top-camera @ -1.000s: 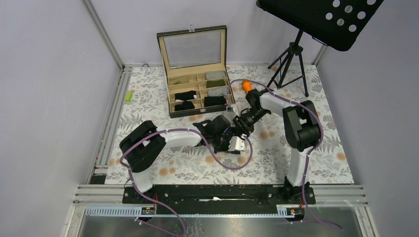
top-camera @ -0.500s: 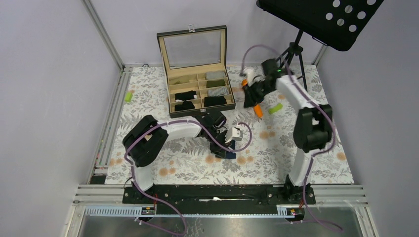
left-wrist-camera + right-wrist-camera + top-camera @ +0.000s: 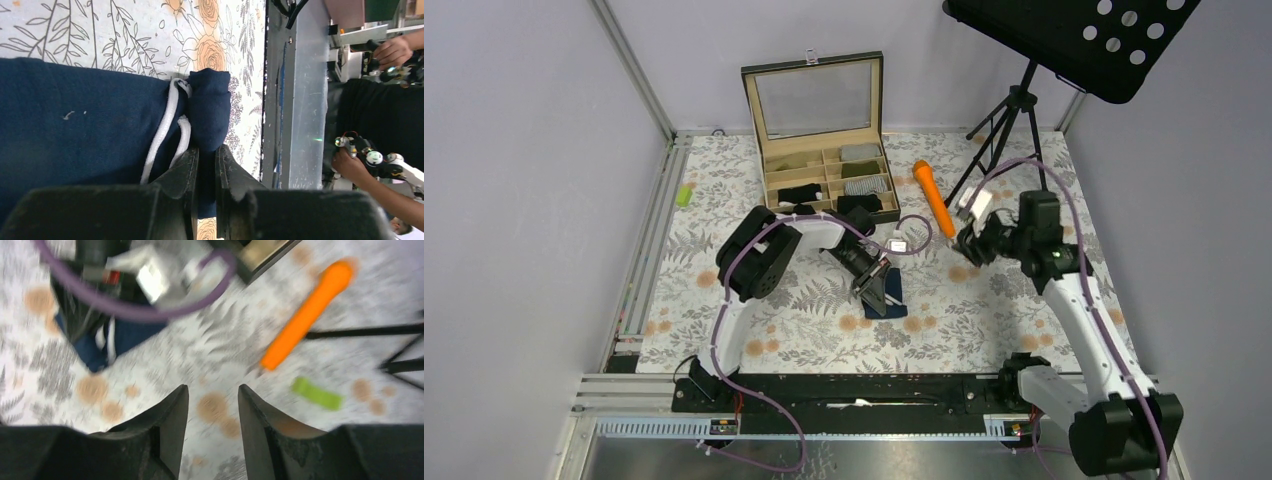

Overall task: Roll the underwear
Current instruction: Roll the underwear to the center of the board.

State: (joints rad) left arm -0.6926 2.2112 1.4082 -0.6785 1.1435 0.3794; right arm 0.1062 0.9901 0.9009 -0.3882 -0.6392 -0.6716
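Note:
The navy blue underwear (image 3: 75, 125) with white trim (image 3: 167, 120) lies on the floral mat (image 3: 754, 320). It also shows in the top view (image 3: 892, 296). My left gripper (image 3: 205, 156) is shut on a folded, bunched end of it, and stands at the mat's middle in the top view (image 3: 879, 284). My right gripper (image 3: 212, 395) is open and empty above the mat, to the right of the underwear (image 3: 120, 337); this view is blurred. In the top view it (image 3: 970, 240) hovers right of centre. Black and olive rolls sit in the box (image 3: 827, 232).
The open compartment box stands at the back centre. An orange carrot-shaped stick (image 3: 934, 198) lies right of it. A light-green cylinder (image 3: 317, 393) lies near the stick (image 3: 310, 312); another (image 3: 684, 195) lies at the left edge. A music stand tripod (image 3: 1014, 120) stands back right.
My right gripper left the middle, swung to the back right, then moved to the right side. The orange stick now lies free. My left arm shifted but stays on the navy underwear.

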